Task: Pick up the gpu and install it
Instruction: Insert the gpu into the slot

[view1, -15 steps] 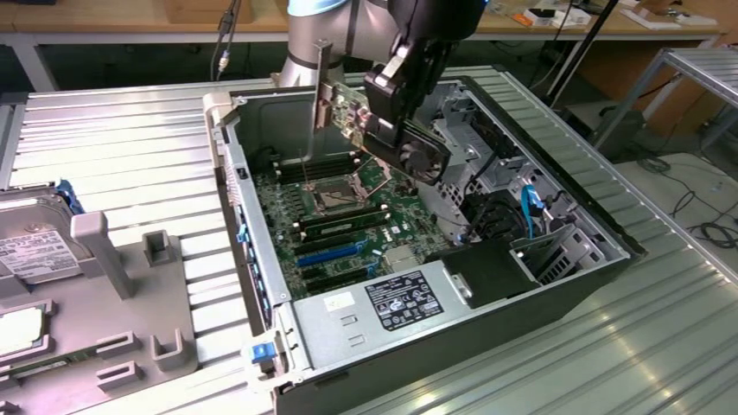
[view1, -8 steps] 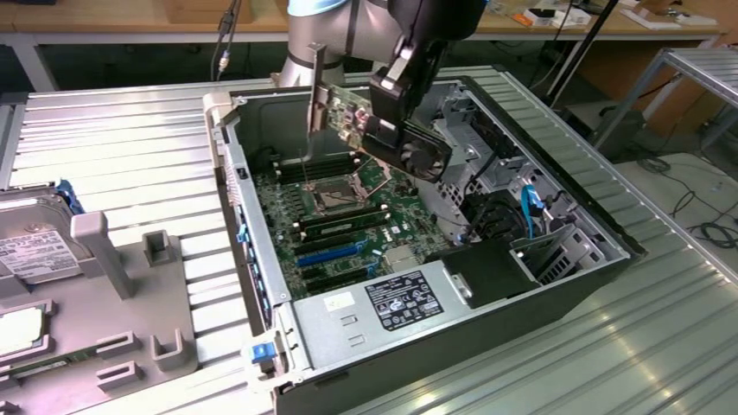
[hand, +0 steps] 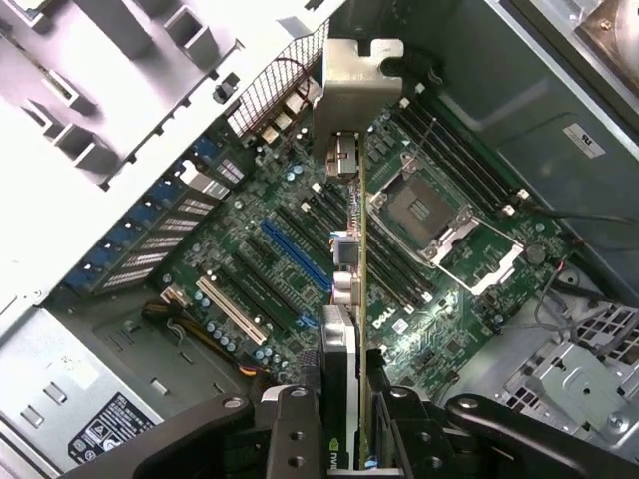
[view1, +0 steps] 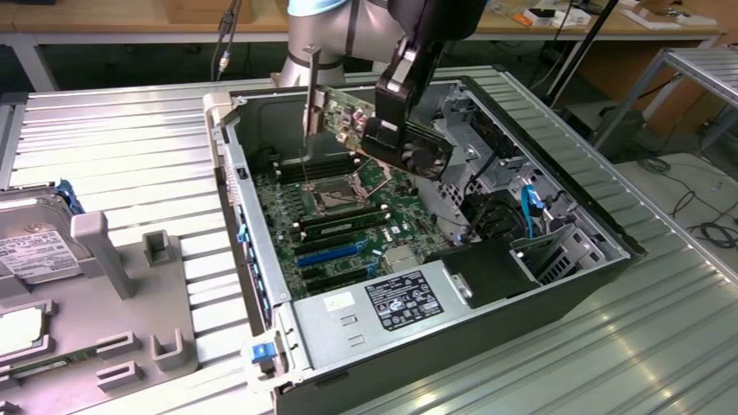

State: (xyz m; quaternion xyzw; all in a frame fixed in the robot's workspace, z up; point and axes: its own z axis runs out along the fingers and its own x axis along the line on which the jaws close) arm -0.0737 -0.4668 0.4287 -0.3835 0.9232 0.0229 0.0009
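from the exterior view the gpu [view1: 386, 134] hangs tilted in the air over the open computer case [view1: 381, 380]. its black cooler and round fan face the camera, and the green board shows at the end toward the exterior view's left. the wrist view looks along the card's thin edge instead. there the gpu [hand: 344, 329] runs as a narrow strip above the motherboard [hand: 449, 319], with its silver end bracket [hand: 357, 80] at the far end.

the gripper [hand: 344, 404] has its fingers [hand: 290, 429] partway closed, one on each face of the card, gripping it. in the exterior view the gripper [view1: 396, 91] holds the card by its upper edge.

the card's lower edge is hidden by its own body, so i cannot tell how far it stands off the blue slots [hand: 295, 249].

inside the case lie the motherboard, its cpu socket [view1: 334, 197] and a labelled power supply [view1: 403, 298]. a hard drive [view1: 29, 251] sits in a grey fixture [view1: 116, 251] on the exterior view's left, cut off by the frame.
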